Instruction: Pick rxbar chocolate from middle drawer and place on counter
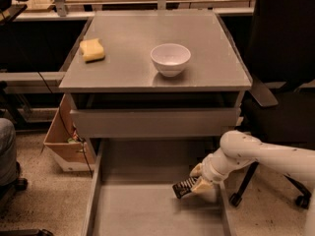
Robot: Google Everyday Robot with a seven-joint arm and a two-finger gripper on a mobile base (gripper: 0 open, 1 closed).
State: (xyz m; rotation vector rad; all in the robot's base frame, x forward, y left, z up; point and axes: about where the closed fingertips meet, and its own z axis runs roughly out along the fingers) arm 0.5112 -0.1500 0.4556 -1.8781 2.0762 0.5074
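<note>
The gripper (197, 180) is lifted well off the middle drawer's floor, near its right wall. Its two fingers pinch one end of the rxbar chocolate (183, 187), and the bar sticks out to the left, a bit tilted. The hold is only on the end, so the squeeze should be firm and the lift slow. It should come out toward the front, away from the shut drawer (155, 123) above. Then it can go up to the counter (133, 77), to a bare spot away from the white bowl (170, 59) and yellow sponge (92, 49).
</note>
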